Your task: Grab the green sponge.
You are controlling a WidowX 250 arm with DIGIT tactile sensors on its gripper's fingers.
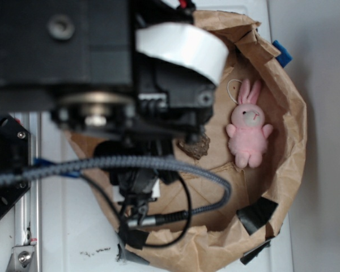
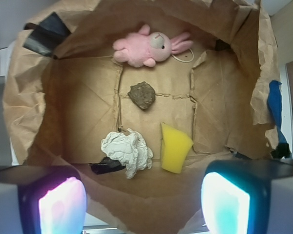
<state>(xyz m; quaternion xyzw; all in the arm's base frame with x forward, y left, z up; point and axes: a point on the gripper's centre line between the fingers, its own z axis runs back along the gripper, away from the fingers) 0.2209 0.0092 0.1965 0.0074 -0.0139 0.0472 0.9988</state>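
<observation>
From my wrist view, my gripper [image 2: 144, 207] hangs with its jaws spread wide, one glowing pad [image 2: 62, 207] at the 7 o'clock corner and the other at 5 o'clock, nothing between them. Going left to right across the floor of the brown paper bag [image 2: 24, 97]: a white wad of cloth [image 2: 128, 150] lies just above my left pad, with a scrap of black tape [image 2: 106, 167] touching its lower edge; beside it, toward 5 o'clock from the view's centre, sits the green sponge [image 2: 175, 147], a yellow wedge lying flat, apart from the cloth by a narrow gap and nearer my right pad than my left. At about 12 o'clock from the sponge a brown rock [image 2: 142, 94] rests alone mid-floor, and beyond it the pink plush bunny [image 2: 149, 48] lies on its back against the far wall. The bag's crumpled walls rise all round; bare cardboard-coloured floor lies open to the right of the sponge up to the creased right wall. The exterior view hides the sponge behind my arm [image 1: 96, 73]; there the bunny lies near the bag's right wall.
</observation>
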